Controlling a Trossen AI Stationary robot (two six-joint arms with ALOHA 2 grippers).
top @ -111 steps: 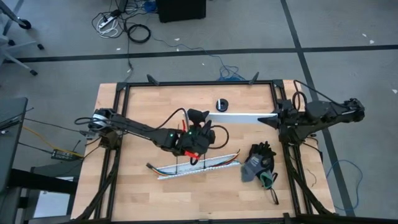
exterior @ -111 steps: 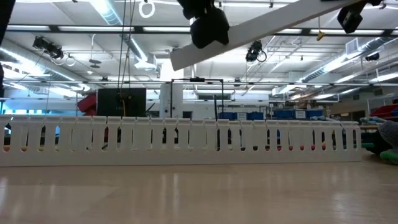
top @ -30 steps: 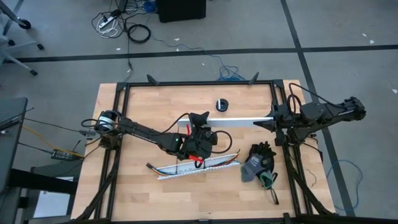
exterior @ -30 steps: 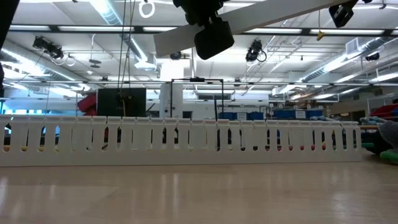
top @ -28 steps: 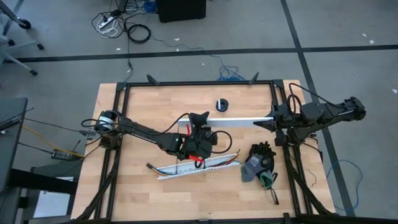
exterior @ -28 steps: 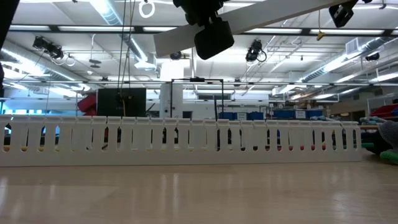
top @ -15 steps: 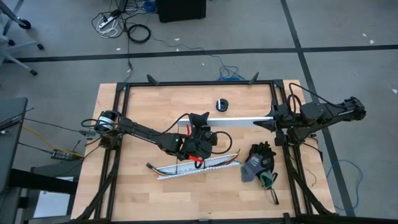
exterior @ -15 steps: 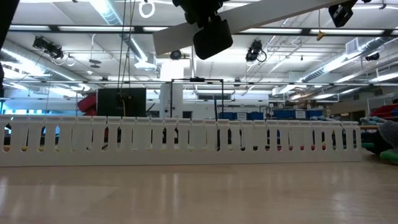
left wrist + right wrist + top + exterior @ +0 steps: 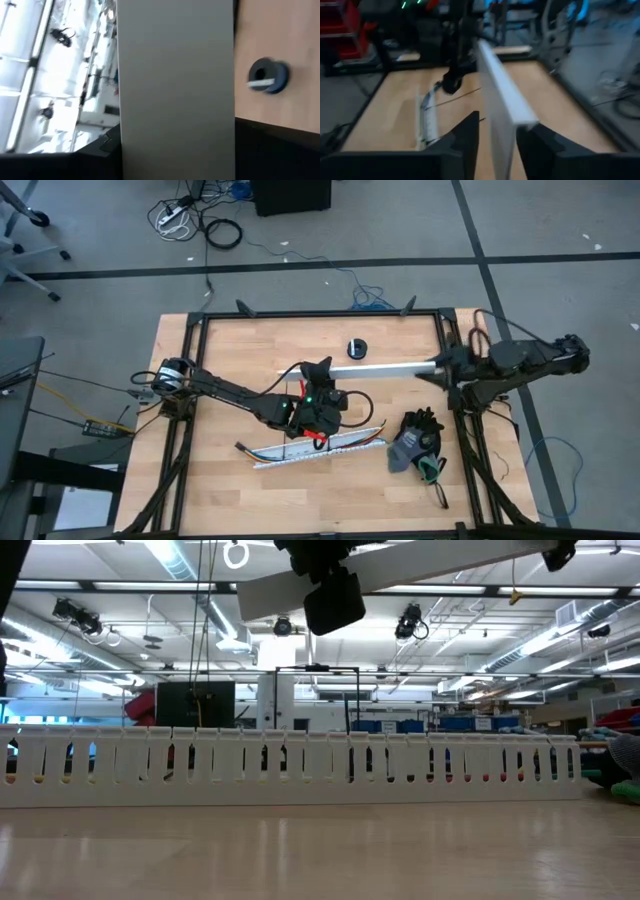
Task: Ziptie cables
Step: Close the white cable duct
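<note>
Left gripper (image 9: 318, 376) clamps one end of the long flat white plastic cover strip (image 9: 385, 368), lifted above the white slotted plastic channel (image 9: 318, 446). Right gripper (image 9: 497, 142) at the strip's other end, jaws parted, fingers (image 9: 467, 131) flanking the strip without clear contact. Coloured cables (image 9: 372, 436) lie in the channel. Zipties not discernible.

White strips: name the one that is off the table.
The plain flat strip: it hangs in the air, held by the left gripper. The other one, the slotted channel, lies flat on the table nearer the front edge.
</note>
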